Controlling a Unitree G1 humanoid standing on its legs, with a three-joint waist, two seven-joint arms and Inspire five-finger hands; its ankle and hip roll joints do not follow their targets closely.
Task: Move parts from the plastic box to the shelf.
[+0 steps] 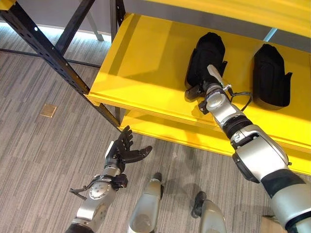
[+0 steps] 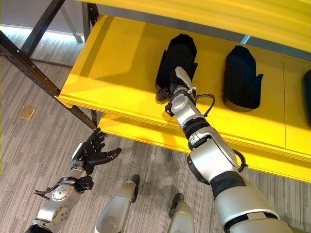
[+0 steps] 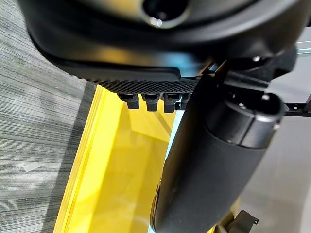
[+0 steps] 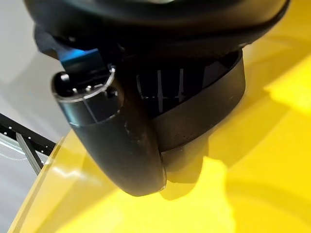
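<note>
Left hand point(image 1: 122, 151) sits lower left of frame, fingers spread, holding nothing. Right hand point(image 1: 200, 90) at upper centre rests against a black part point(image 1: 208, 56) on the yellow shelf point(image 1: 146, 63); can't tell if its fingers grip or have let go, they're hidden behind the part. Second part point(image 1: 270, 75) lies upper right. Prob. placing step; next: pull arm back w/o nudging it. Plastic box out of frame.

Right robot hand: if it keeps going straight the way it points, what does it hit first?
Probably the black part on the yellow shelf. The right robot hand is already at that part's near end, seemingly touching it; its fingers are hidden, so actual contact is uncertain.
</note>
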